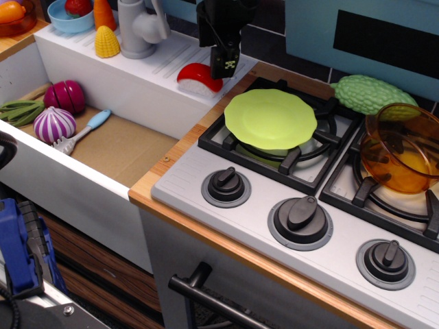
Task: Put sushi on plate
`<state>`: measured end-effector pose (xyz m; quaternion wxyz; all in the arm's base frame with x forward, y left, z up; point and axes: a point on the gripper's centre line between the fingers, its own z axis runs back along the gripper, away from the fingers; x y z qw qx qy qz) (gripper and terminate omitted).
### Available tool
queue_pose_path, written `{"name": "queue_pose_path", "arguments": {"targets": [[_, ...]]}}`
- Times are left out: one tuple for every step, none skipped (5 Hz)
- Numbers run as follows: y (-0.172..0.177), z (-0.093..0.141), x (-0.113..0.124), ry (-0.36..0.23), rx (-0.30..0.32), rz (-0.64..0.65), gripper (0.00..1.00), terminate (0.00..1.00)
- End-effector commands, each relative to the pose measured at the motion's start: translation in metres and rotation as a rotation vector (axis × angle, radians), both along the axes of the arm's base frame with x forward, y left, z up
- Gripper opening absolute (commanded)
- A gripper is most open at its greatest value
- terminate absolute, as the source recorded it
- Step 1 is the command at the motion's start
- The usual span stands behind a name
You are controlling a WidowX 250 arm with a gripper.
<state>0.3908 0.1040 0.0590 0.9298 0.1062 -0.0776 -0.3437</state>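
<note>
Toy kitchen counter: glossy red-topped toy sushi (198,77) on white ridged drainboard (147,72) near back edge, black gripper (223,60) touching its right end; jaw state unclear. Round lime-green plastic plate (270,118) on stove burner (295,156) just right, bumpy green vegetable (370,93) and transparent orange bowl (401,147) beyond.

My arm's black metal tool (221,60) hangs at the top of the view, pointing down.

I see its dark body coming in from the upper edge, wrist upright. One finger (225,63) faces me as a flat dark block with small greenish marks near its tip. From this angle I cannot tell whether the jaws stand apart or together.
</note>
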Motion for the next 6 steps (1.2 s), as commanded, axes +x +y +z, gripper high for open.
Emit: {"name": "queue_pose_path", "arguments": {"targets": [[0.014, 0.014, 0.007, -0.089, -0.029, -0.099, 1.0, 0.0], [0.022, 0.004, 0.004, -0.084, -0.063, -0.143, 1.0, 0.0], [0.03, -0.01, 0.005, -0.083, -0.114, -0.181, 1.0, 0.0], [0.032, -0.02, 0.006, -0.083, -0.163, -0.19, 1.0, 0.0], [0.035, -0.035, 0.012, -0.101, -0.203, -0.199, 1.0, 0.0], [0.034, -0.031, 0.016, -0.083, -0.201, -0.197, 0.0, 0.0]]}}
